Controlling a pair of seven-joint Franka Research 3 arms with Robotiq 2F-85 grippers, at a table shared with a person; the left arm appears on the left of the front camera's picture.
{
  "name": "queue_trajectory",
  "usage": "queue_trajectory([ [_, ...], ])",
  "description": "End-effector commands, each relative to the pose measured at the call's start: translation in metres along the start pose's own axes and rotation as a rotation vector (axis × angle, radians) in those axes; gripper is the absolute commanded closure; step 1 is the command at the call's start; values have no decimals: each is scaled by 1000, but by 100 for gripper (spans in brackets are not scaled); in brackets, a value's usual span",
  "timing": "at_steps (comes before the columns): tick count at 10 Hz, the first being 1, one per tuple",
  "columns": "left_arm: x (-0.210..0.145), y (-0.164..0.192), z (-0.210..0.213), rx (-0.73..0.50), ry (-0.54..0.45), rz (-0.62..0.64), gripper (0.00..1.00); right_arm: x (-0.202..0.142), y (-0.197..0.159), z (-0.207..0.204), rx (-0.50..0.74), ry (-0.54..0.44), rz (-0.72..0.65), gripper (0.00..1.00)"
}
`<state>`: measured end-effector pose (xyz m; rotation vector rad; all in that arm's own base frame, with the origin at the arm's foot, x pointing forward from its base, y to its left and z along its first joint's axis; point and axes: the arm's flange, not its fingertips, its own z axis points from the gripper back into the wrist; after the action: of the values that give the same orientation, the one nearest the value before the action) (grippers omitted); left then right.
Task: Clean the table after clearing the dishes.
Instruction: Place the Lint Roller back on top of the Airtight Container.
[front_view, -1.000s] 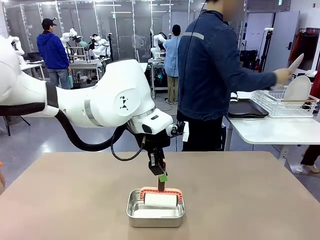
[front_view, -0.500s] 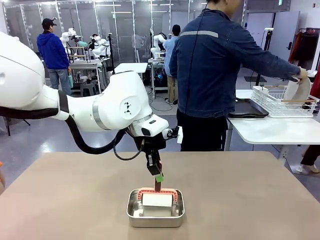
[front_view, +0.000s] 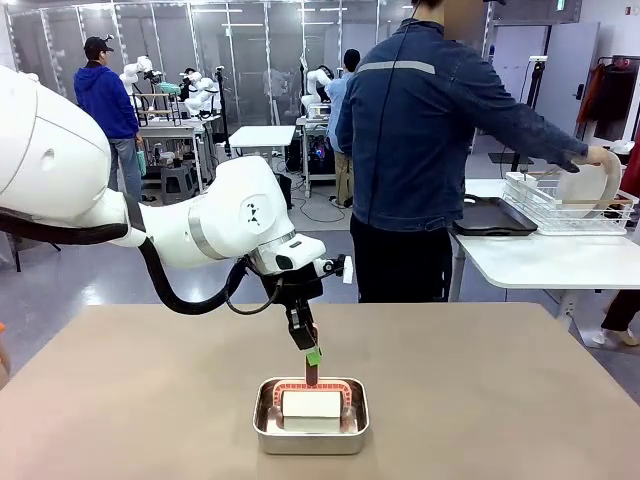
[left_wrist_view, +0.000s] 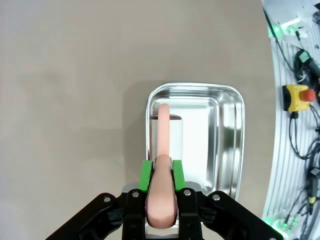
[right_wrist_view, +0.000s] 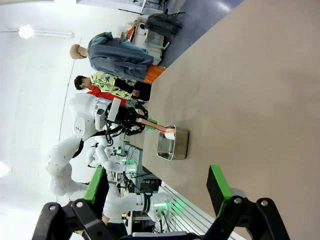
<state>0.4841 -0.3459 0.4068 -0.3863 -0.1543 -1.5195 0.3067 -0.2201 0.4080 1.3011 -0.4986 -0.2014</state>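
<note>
While the person (front_view: 430, 150) behind the surface (front_view: 500, 400) puts a white plate (front_view: 590, 185) into a rack on another table, the big tan surface in front of me is bare and flat, with square corners. It looks smooth and hard, so I think a cleaner will slide over it easily.

Near the front edge sits a shiny steel pan (front_view: 311, 427). It looks stiff and a bit slippery, and I guess it could scoot if I bump it.

Inside the pan is a cleaning tool (left_wrist_view: 172, 135) with a white roll and a pink handle. It looks light. The handle is thin and hard, so that is the good place to grab it.

My left end effector (left_wrist_view: 161, 172) is clenched on that pink handle, with the green pads pressing both sides, and the roll hangs low in the pan.

My right end effector (right_wrist_view: 155, 192) is wide apart and grasps nothing, well away from the pan.
</note>
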Motion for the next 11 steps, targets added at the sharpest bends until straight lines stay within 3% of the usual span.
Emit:
queue_trajectory([
  [1, -4, 10, -1, -3, -10, -31, 80, 0, 3, 0, 6, -4, 8, 0],
  [4, 3, 4, 6, 14, -10, -38, 29, 0, 3, 0, 6, -4, 8, 0],
  [5, 5, 2, 9, 20, -11, -37, 7, 0, 3, 0, 6, -4, 8, 0],
  [6, 7, 2, 12, 16, -14, -34, 0, 0, 3, 0, 6, -4, 8, 0],
  [11, 9, 0, 24, 54, 10, -11, 0, 0, 3, 0, 6, -4, 8, 0],
])
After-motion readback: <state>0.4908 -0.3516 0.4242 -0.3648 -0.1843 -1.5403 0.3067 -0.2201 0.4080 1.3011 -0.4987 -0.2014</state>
